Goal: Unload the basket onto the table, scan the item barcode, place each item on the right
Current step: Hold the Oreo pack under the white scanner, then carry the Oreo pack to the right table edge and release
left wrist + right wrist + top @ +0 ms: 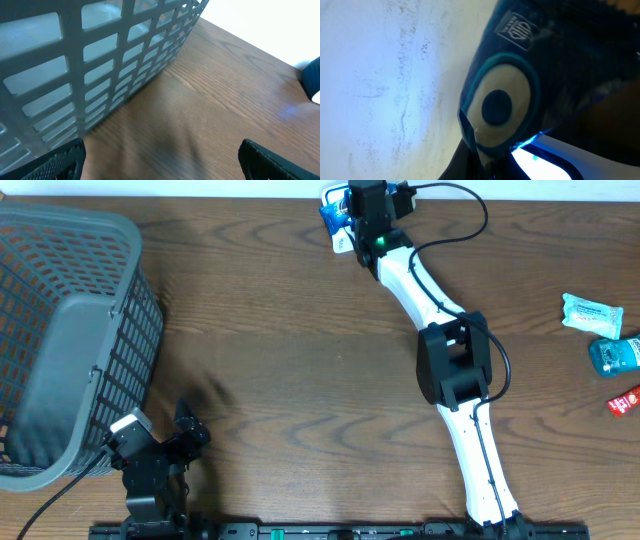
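Of the 3 views, overhead is the cleanest: soft, even light, wood grain on the table crisp edge to edge, just a faint smudgy shadow in the lower left and a blown-out white strip along the top. Left wrist view is mushier. The basket in the upper left looks soft and hazy, the upper right corner clips to pure white, and the fingertips in the bottom corners are dark blurs. Right wrist view is way too close: partly out of focus, heavy blue cast, the packet nearly black, blue-white glare at bottom centre.
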### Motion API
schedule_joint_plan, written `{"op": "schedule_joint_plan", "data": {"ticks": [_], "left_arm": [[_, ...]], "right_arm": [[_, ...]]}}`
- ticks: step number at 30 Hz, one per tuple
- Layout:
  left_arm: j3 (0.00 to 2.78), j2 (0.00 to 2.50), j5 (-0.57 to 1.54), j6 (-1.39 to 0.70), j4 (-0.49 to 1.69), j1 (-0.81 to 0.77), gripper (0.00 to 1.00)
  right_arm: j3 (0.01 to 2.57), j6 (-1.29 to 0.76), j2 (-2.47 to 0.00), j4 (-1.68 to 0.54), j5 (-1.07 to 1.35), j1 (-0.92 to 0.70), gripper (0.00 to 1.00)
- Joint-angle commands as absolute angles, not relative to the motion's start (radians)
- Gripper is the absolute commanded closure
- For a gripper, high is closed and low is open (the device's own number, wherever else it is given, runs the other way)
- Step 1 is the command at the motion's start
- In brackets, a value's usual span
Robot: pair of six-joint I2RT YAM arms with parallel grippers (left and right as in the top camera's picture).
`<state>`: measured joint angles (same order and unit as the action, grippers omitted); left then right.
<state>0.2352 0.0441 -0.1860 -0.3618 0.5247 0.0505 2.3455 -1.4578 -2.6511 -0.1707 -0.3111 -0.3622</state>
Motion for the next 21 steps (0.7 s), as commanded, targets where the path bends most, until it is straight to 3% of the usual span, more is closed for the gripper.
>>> {"op": "schedule_joint_plan", "data": {"ticks": [1, 8, 17, 21], "left_arm": [[0.237, 0.043, -0.195, -0.345, 0.524, 0.055, 0.02], [0.237, 0.043, -0.195, -0.345, 0.524, 0.055, 0.02], [0.237, 0.043, -0.195, -0.345, 0.524, 0.055, 0.02], [0.237, 0.043, -0.195, -0.345, 0.524, 0.055, 0.02]], "right_arm": [[2.439, -1.439, -2.645, -0.287, -0.297, -0.331, 0.98], [2.628, -1.314, -2.586, -0.694, -0.191, -0.240, 0.98], [2.687, -1.184, -2.441, -1.229, -0.331, 0.002, 0.99], [2.669, -1.184, -2.444, -1.301, -0.360, 0.139, 0.99]]}}
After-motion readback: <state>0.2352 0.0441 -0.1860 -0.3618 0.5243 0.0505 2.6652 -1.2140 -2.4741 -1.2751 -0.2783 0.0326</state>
